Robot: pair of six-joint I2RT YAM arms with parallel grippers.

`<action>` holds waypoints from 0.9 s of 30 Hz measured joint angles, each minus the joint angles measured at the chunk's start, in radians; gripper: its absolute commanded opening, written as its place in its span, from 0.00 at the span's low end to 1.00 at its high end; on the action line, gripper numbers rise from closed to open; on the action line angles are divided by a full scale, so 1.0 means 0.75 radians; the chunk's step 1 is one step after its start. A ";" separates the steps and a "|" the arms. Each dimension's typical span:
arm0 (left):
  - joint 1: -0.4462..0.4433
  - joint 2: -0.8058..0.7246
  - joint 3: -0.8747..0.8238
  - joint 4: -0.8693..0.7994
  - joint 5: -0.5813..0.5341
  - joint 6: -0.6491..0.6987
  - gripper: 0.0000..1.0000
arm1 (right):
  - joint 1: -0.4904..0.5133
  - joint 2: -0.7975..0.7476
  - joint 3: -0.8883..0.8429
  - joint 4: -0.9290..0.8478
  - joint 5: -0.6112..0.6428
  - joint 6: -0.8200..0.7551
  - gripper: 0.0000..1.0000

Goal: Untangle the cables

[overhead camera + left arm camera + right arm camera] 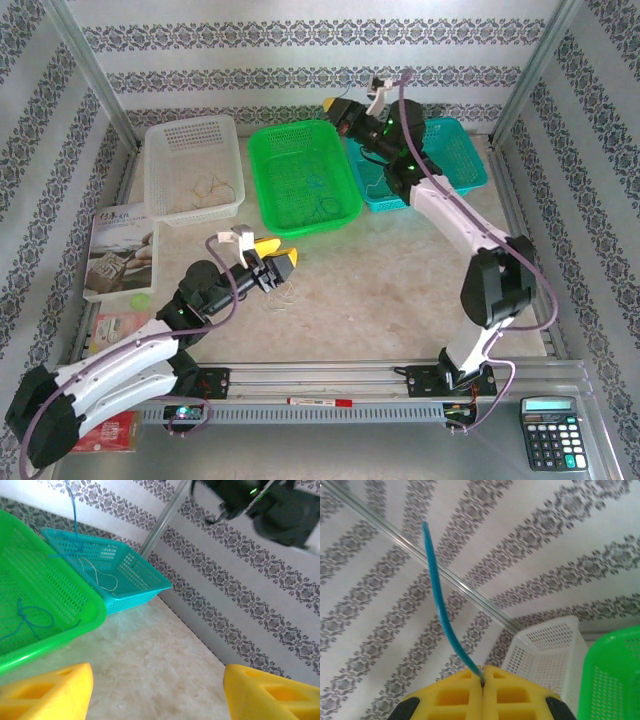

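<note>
Blue cable [440, 605] pinched in my right gripper [483, 675]; green basket [285, 165] lies below-left.
Left gripper [280, 254] open, empty, well away.

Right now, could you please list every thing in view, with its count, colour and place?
white basket: one, white, far left.
green basket: one, green, far middle.
teal basket: one, teal, far right.
tan cables: a few, tan, in white basket.
looped blue cable: one, blue, in green basket.
held blue cable: one, blue, hanging over teal basket.
curled whitish cable: one, whitish, in teal basket.
loose whitish cable: one, whitish, on table.
book: one, pale, left edge.
calculator: one, dark, near-right corner.
marker: one, red, near rail.
left fingers: two, yellow, open, low.
right fingers: two, yellow, shut on held blue cable.
</note>
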State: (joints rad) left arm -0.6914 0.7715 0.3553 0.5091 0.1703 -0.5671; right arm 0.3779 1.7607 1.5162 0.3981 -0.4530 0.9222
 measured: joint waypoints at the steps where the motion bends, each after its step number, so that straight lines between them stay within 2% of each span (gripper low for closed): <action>1: 0.000 -0.023 -0.001 -0.020 -0.011 -0.004 0.74 | 0.000 0.032 0.002 0.004 -0.006 -0.001 0.00; 7: 0.000 -0.124 -0.003 -0.118 -0.065 -0.015 0.79 | 0.015 0.263 0.077 -0.001 -0.032 -0.008 0.02; 8: 0.000 -0.128 -0.003 -0.129 -0.069 -0.015 0.79 | 0.016 0.297 0.083 -0.007 -0.037 -0.013 0.08; 10: 0.000 -0.129 -0.003 -0.148 -0.074 -0.019 0.80 | 0.017 0.348 0.090 -0.028 -0.045 -0.023 0.33; 11: 0.000 -0.129 -0.003 -0.156 -0.076 -0.019 0.82 | 0.020 0.364 0.091 -0.039 -0.047 -0.040 0.41; 13: 0.000 -0.129 -0.003 -0.174 -0.083 -0.023 0.85 | 0.026 0.382 0.091 -0.096 -0.047 -0.073 0.52; 15: 0.000 -0.129 -0.003 -0.192 -0.091 -0.024 0.88 | 0.030 0.382 0.091 -0.143 -0.046 -0.120 0.58; 23: 0.000 -0.129 -0.003 -0.235 -0.127 -0.025 1.00 | 0.041 0.237 0.043 -0.309 -0.003 -0.292 0.62; 27: 0.000 -0.129 -0.002 -0.258 -0.143 -0.024 1.00 | 0.041 0.076 -0.062 -0.317 0.024 -0.339 0.61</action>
State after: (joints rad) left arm -0.6914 0.6750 0.3538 0.3153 0.0631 -0.5854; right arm 0.4088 1.8179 1.4696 0.1600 -0.4347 0.6682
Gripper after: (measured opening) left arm 0.996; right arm 0.614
